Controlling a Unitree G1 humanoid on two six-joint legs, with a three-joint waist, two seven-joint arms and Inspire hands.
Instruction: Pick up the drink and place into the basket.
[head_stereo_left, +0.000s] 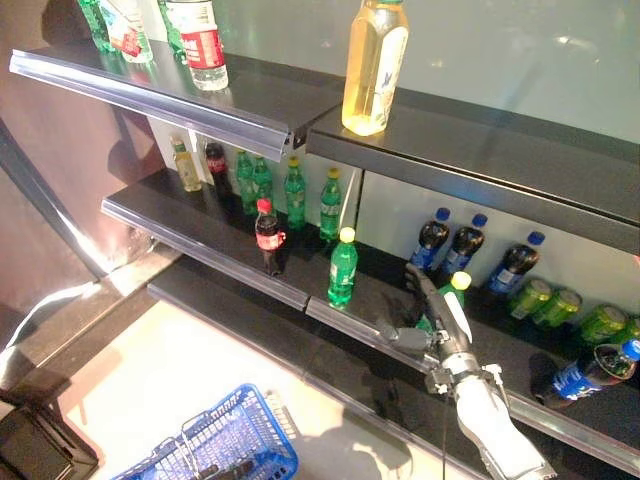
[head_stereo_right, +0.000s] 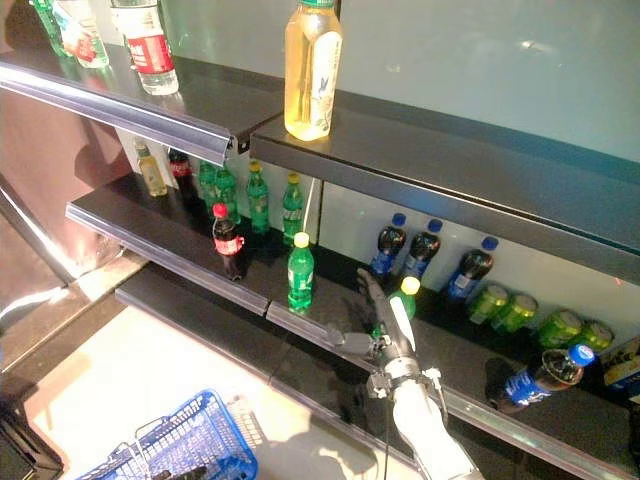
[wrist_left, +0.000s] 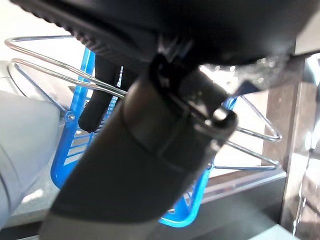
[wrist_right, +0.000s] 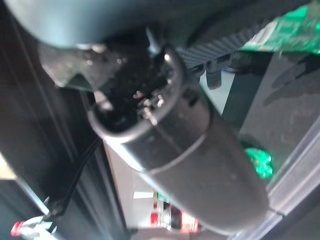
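A green bottle with a yellow cap (head_stereo_left: 457, 284) stands on the middle shelf (head_stereo_left: 200, 235), partly hidden behind my right hand (head_stereo_left: 432, 305). The hand reaches onto the shelf with its fingers straight along the bottle's left side and its thumb spread out to the left; it is open. The bottle also shows in the right eye view (head_stereo_right: 408, 290), just right of the hand (head_stereo_right: 385, 318). The blue basket (head_stereo_left: 225, 435) hangs low at the lower left. In the left wrist view my left hand (wrist_left: 150, 150) is shut on its wire handles (wrist_left: 45, 67).
Another green bottle (head_stereo_left: 342, 268) and a cola bottle (head_stereo_left: 267, 238) stand near the shelf's front edge, to the hand's left. Dark blue-capped bottles (head_stereo_left: 465, 245) and green cans (head_stereo_left: 550, 302) stand behind. A bottle (head_stereo_left: 590, 372) stands at the right. The upper shelf (head_stereo_left: 470, 150) with a yellow drink (head_stereo_left: 375, 65) overhangs.
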